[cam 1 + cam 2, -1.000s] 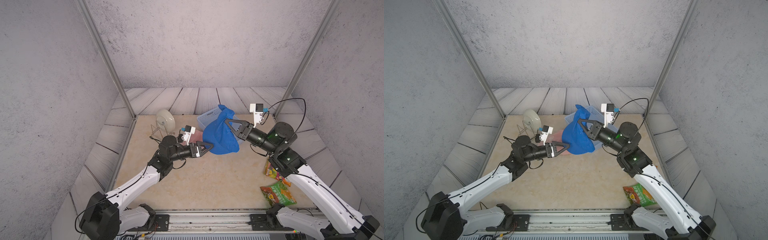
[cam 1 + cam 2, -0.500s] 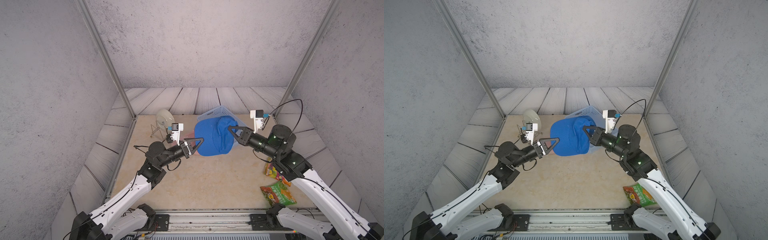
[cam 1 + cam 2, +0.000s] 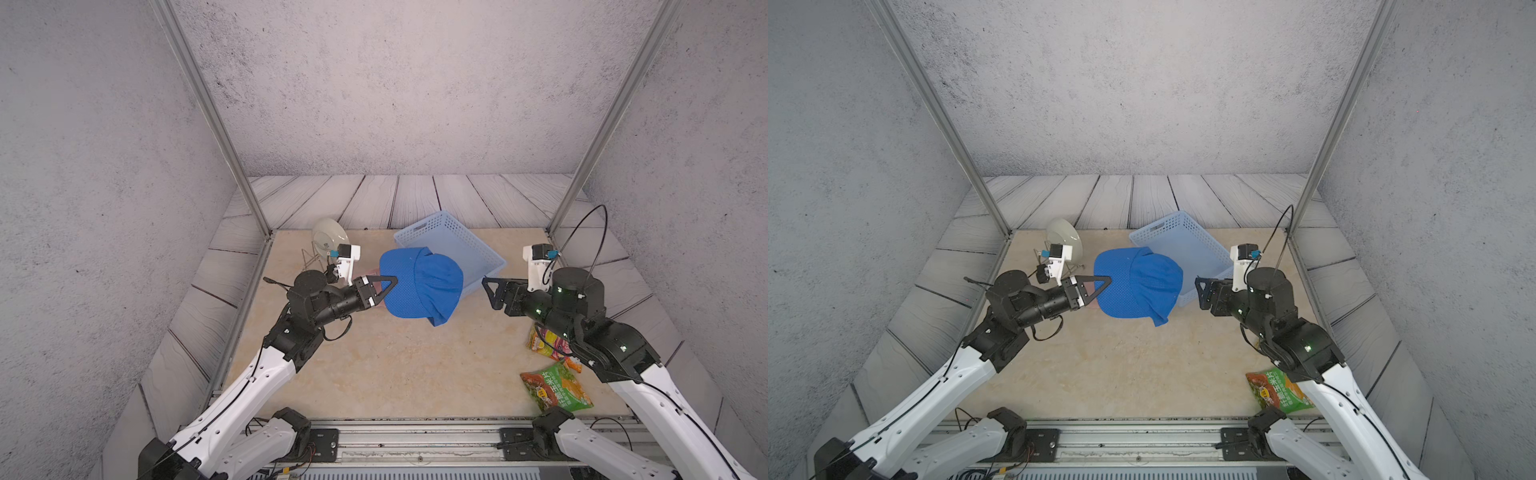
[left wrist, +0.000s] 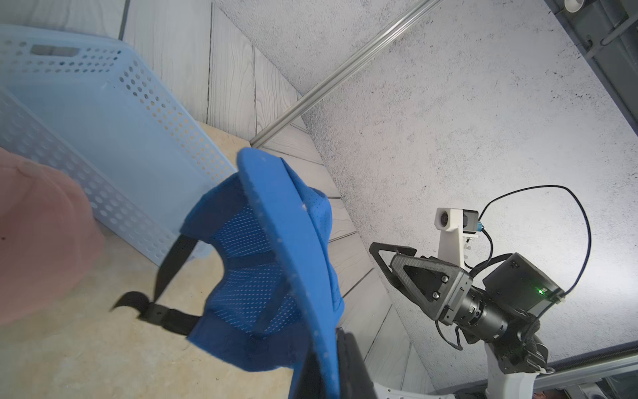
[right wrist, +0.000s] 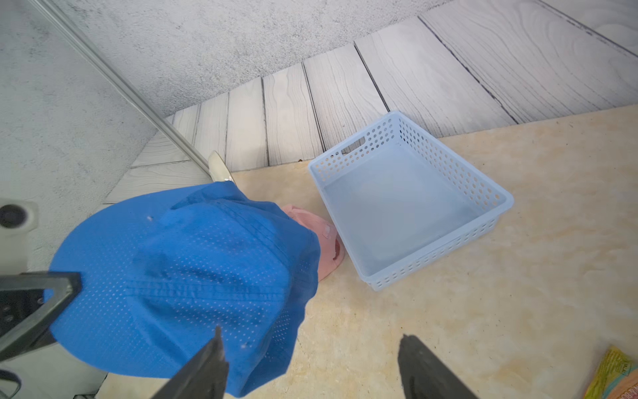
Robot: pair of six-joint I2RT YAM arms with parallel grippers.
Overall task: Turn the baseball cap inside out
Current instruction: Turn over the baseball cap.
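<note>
Well, the one pale basket (image 3: pixel 461 253), at one o'clock on the table (image 3: pixel 395 365), shows only its own bare floor. The blue cap (image 3: pixel 415 293) hangs over the centre, at the basket's eight o'clock, stiff brim (image 4: pixel 286 221) pinched in the closed left gripper (image 3: pixel 392 284) and mesh crown (image 3: pixel 440 278) sagging, while the right gripper (image 3: pixel 489 294) sits at its three o'clock, fingers wide, clear of it. Caps number two, a pink cap (image 5: pixel 331 241) lying under the blue; one plate (image 3: pixel 330 239) stands at eleven o'clock, two snack bags (image 3: pixel 556 390) at four.

Speckled grey walls (image 3: pixel 395 83) enclose pale wood-plank flooring (image 3: pixel 374 199) around a beige marbled tabletop (image 3: pixel 395 365).
</note>
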